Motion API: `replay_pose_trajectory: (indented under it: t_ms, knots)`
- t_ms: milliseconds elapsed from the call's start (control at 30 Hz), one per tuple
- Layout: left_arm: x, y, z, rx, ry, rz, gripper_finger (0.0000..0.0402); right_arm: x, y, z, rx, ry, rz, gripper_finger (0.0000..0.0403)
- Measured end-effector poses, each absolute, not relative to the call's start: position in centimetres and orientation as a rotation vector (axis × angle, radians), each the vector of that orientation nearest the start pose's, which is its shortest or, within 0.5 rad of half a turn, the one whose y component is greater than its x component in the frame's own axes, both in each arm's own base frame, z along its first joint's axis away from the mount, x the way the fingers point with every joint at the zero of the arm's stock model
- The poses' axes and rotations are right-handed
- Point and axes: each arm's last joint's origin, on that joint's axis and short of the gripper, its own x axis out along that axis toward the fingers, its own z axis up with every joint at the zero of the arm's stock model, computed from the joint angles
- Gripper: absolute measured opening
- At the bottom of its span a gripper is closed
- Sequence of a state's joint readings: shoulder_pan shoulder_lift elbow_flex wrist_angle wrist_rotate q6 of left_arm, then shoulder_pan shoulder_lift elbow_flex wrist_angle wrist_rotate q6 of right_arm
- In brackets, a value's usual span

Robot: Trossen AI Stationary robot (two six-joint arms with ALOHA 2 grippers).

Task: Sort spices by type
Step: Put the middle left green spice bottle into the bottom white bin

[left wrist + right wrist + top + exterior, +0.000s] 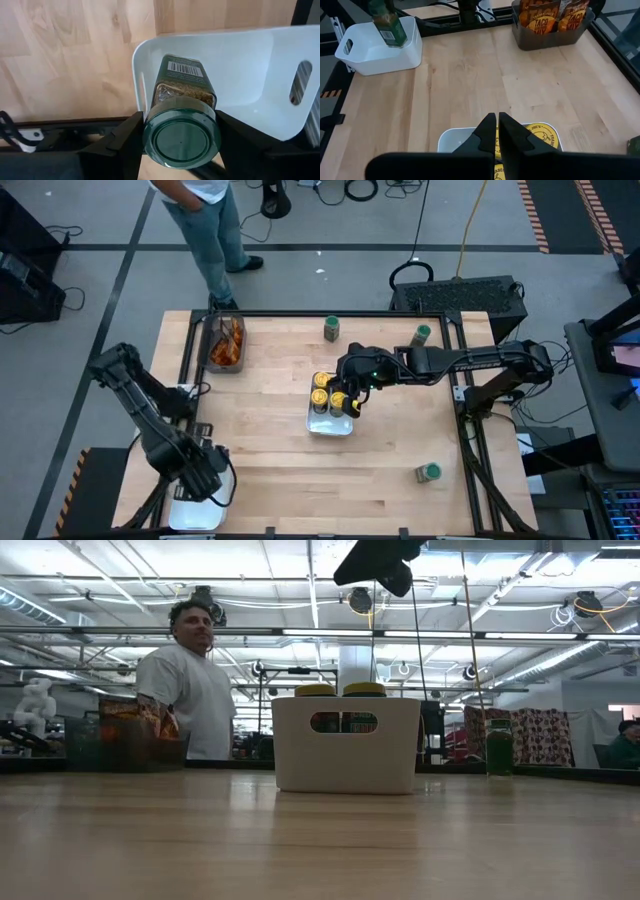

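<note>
My left gripper (205,480) at the table's near left corner is shut on a green-lidded spice jar (181,132) over a white tray (250,55); the jar also shows in the right wrist view (387,22). My right gripper (497,127) is shut and empty, hovering above the middle white tray (330,425), which holds yellow-lidded jars (320,388). Three green-lidded jars stand on the table: two at the far side (331,328) (422,335) and one near the right front (429,472). Orange-brown packets (228,340) stand in the dark bin. My left gripper pinches the jar between its two fingers (131,145) at the sides just below the green lid (150,107). The fingers come from above, pointing down. The jar hangs roughly upright, lid up, its lower end (185,67) in the air over the tray.
A person (205,220) stands beyond the table's far left edge. The dark bin (212,355) is at the far left. Bare wood lies between the two trays and along the near edge.
</note>
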State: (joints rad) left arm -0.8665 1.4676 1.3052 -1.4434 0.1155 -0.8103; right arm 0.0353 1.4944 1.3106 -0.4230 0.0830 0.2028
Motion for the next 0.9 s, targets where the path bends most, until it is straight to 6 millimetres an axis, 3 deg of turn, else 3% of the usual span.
replay_pose_trajectory:
  t_ms: [233,500,900]
  knots:
    - [16.0,-19.4,27.7,0.0,1.7,-0.047,0.0212,33.0,0.9,32.5,0.157,0.607,-0.104,0.0]
    - [16.0,-19.4,25.0,-0.003,1.721,-0.005,0.0212,33.0,1.0,32.5,0.155,0.616,-0.101,0.0]
    - [16.1,-19.5,24.0,-0.047,1.718,-0.008,0.0212,32.9,1.0,32.3,0.149,0.633,-0.1,0.0]
